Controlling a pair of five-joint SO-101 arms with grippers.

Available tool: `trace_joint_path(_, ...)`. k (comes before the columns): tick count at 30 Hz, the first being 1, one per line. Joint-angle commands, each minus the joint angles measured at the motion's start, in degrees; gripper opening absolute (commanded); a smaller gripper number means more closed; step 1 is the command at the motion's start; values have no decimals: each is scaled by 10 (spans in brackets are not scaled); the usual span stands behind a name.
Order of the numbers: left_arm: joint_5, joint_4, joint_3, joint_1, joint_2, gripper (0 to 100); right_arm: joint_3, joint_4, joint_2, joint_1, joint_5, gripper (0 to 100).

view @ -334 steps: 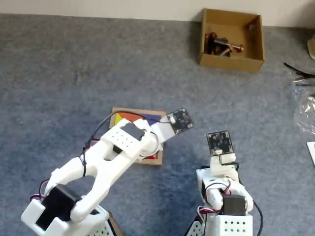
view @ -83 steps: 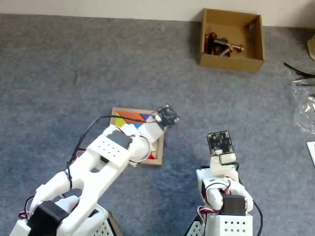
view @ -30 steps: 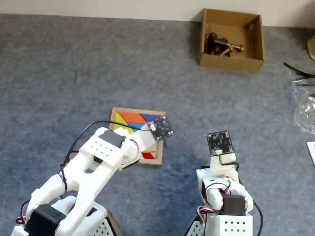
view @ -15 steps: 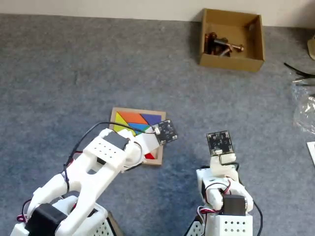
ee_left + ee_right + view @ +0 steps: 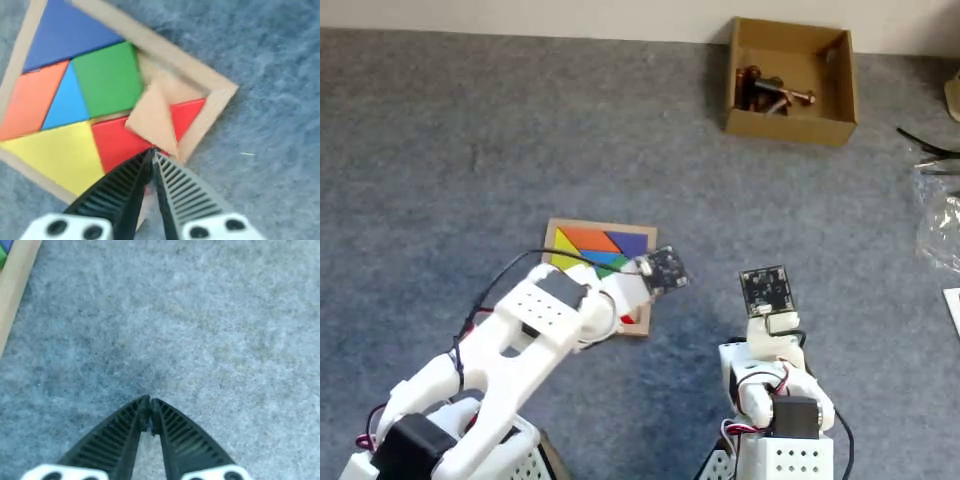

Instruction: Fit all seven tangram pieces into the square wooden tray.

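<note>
The square wooden tray (image 5: 599,225) lies near the middle of the grey, carpet-covered table (image 5: 440,150), somewhat toward the near edge. The left arm (image 5: 535,330) stretches over the tray's near right corner.

In the left wrist view the left gripper (image 5: 151,152) hangs just above that corner of the tray (image 5: 170,52), its 2 fingers pressed together with nothing between them. Inside the tray, a blue triangle (image 5: 65,32), a green square (image 5: 107,80), an orange piece (image 5: 32,102), a small light blue triangle (image 5: 67,102) and a yellow triangle (image 5: 55,150) lie flat and fit edge to edge. A red piece (image 5: 112,142) sits beside the yellow one. A plain wood-coloured triangle (image 5: 152,117) lies askew across the red piece, next to a bare patch of tray floor in the corner; 1 of its points is just beside the closed fingertips.

The right arm (image 5: 770,390) stands at the near edge, right of the tray. The right gripper (image 5: 149,400) is above bare table covering, fingers closed on nothing.

A cardboard box (image 5: 790,80) sits by the far right corner
</note>
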Motion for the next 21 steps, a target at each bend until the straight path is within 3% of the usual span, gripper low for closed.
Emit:
trace_joint_path(1, 5, -10, -22, 22, 0, 11, 57, -13, -3, -7, -4, 5)
trace_joint_path(21, 6, -62, -21, 22, 1, 11, 57, -13, -3, -7, -4, 5)
